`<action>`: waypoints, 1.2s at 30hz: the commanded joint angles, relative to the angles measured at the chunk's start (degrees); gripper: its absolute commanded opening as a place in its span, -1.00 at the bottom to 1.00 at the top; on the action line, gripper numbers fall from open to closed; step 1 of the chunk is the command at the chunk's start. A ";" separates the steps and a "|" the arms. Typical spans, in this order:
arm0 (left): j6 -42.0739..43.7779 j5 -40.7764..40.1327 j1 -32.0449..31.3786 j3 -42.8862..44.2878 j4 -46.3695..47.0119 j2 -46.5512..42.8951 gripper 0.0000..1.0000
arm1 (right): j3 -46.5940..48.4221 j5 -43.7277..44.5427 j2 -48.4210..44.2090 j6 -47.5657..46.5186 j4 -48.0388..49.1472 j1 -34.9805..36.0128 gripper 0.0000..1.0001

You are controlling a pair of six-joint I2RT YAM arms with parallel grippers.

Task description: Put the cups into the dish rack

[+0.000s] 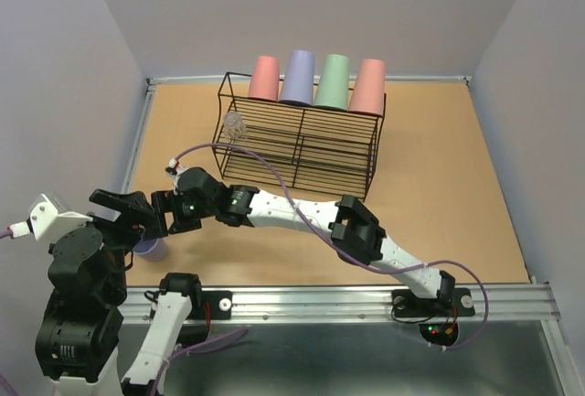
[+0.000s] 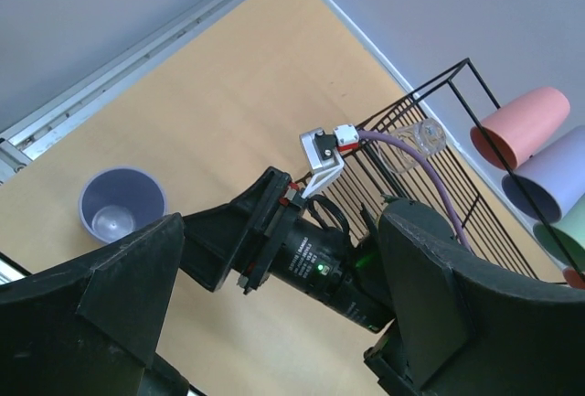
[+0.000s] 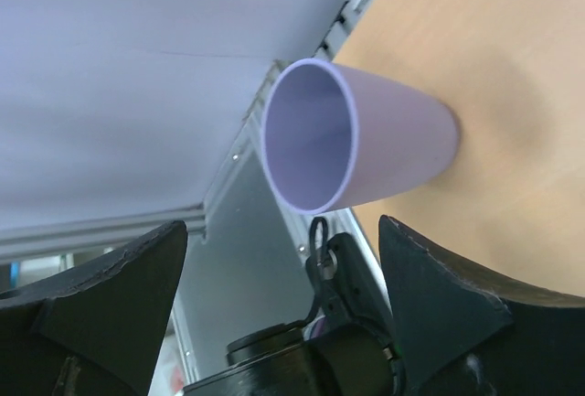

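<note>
Already carrying four upturned tumblers point(image 1: 298, 76) along its top and a small clear cup point(image 1: 236, 126) at its left end, the dish rack point(image 1: 302, 144) stands at the far side of the counter point(image 1: 439, 186). One lavender cup point(image 3: 356, 140) is not yet racked: it stands upright, mouth up, at the counter's near-left corner, well apart from the rack. The right arm point(image 1: 292, 211), stretched across from its base, is the one lined up on it. The cup sits straight ahead of the right pincer point(image 3: 281, 224), beyond the fingertips and not yet between them, its long axis vertical. That pincer is spread wide, gripping and touching nothing. The left pincer point(image 2: 279, 231), also gaping and empty, aims past the right arm toward the rack, with the cup off to one side.
</note>
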 commanded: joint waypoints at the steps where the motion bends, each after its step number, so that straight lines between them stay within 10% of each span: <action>1: -1.37 0.90 -0.37 -0.95 0.33 -1.03 0.96 | 2.60 5.60 1.13 -2.08 -1.42 0.85 0.79; 18: 1.96 -1.21 -2.74 -1.83 1.47 -0.42 0.96 | 10.69 13.69 9.04 -2.35 -4.94 1.55 0.69; 29: 0.65 -4.37 -6.87 -3.32 2.53 -0.50 0.96 | 4.98 15.80 7.29 -2.96 -6.44 1.55 -0.76; 36: -0.06 -6.31 -9.33 -2.54 2.88 0.02 0.96 | 0.95 19.74 2.64 -4.28 -7.32 1.46 -0.99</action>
